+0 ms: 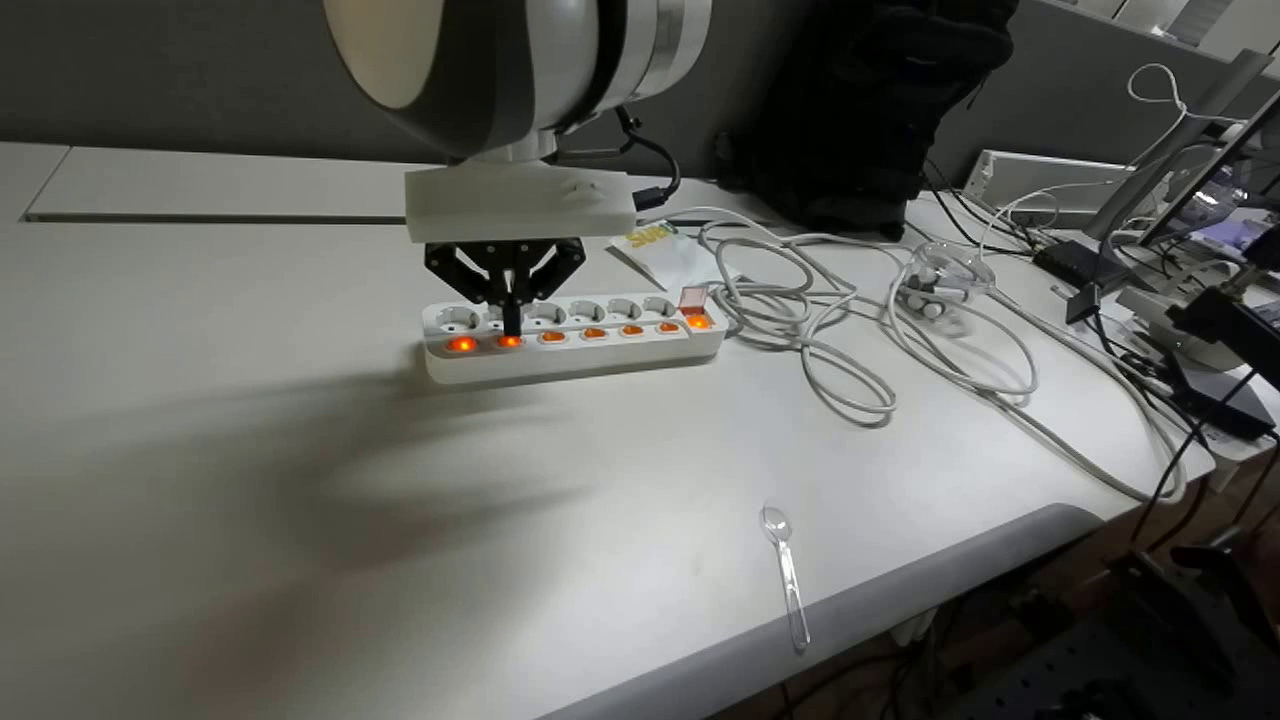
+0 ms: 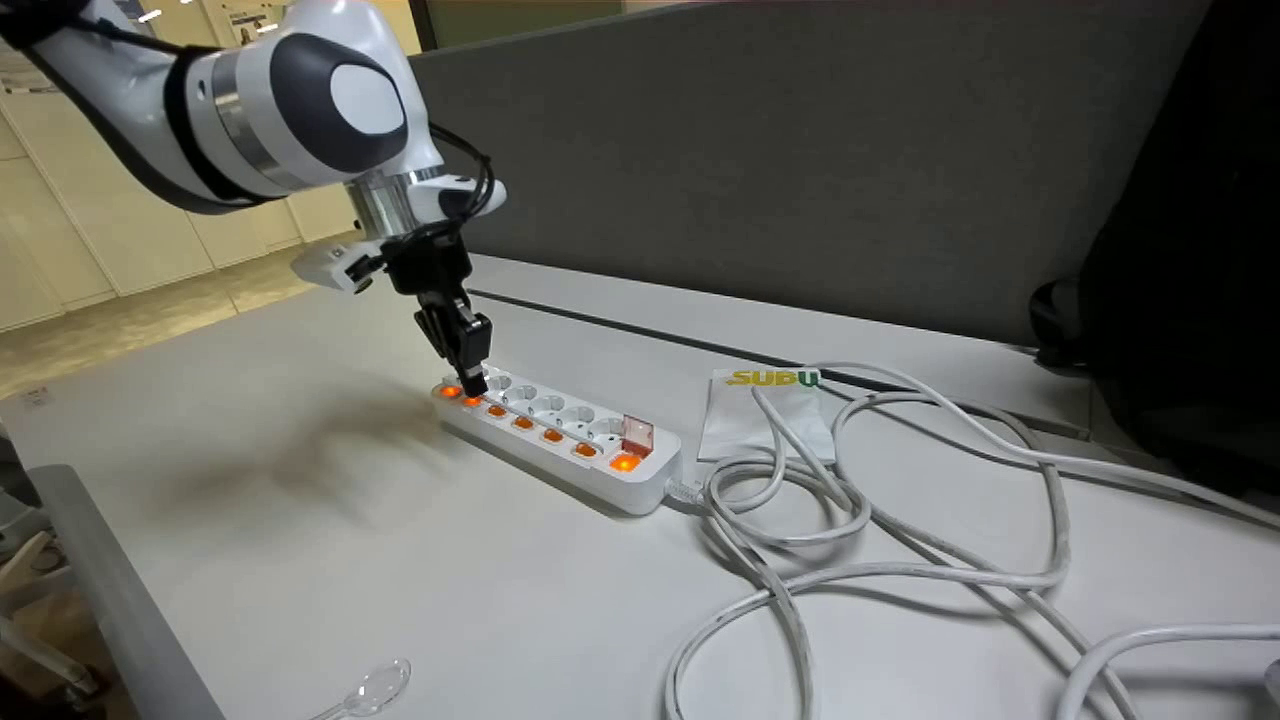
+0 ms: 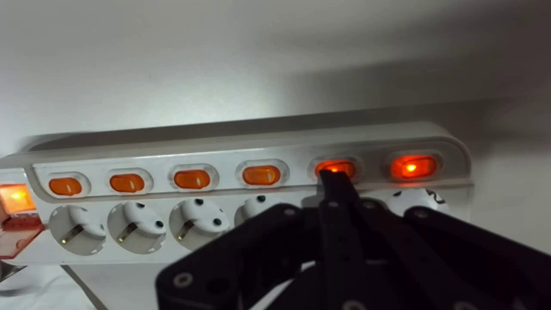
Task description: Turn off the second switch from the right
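Observation:
A white power strip [image 1: 570, 364] with a row of orange switches lies on the table; it also shows in an exterior view [image 2: 560, 475] and the wrist view [image 3: 215, 156]. In the wrist view, the second switch from the right [image 3: 335, 165] glows, partly covered by my fingertips. The rightmost switch [image 3: 413, 167] glows too. The several other small switches look unlit. The main switch [image 3: 17, 198] glows beside its raised red cover. My gripper [image 1: 512, 330] is shut and empty, fingertips down at the second switch; it shows also in an exterior view [image 2: 474, 385]. I cannot tell whether it touches.
A coiled white cable [image 2: 790, 580] runs from the strip's main-switch end. A white paper packet [image 2: 765, 420] lies behind the cable. A clear plastic spoon [image 1: 787, 575] lies at the table's front edge. A black backpack [image 1: 870, 110] stands against the grey partition [image 2: 800, 180].

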Available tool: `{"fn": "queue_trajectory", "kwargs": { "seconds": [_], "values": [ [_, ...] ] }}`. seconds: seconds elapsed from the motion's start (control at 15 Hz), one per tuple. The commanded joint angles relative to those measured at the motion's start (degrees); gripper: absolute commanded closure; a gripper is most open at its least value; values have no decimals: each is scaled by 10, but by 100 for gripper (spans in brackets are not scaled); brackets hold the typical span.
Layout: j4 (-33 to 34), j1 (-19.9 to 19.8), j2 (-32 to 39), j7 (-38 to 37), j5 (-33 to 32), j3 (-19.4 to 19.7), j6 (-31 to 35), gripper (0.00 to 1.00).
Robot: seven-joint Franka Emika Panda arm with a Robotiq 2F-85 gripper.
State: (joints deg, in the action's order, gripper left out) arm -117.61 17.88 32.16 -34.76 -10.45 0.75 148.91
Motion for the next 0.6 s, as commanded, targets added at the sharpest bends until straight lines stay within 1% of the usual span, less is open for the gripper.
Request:
{"fn": "queue_trajectory", "kwargs": {
  "seconds": [0.0,0.53],
  "values": [
    [19,8,14,8,17,5,-6,100],
    [8,12,-2,5,24,10,-24,100]
  ]
}}
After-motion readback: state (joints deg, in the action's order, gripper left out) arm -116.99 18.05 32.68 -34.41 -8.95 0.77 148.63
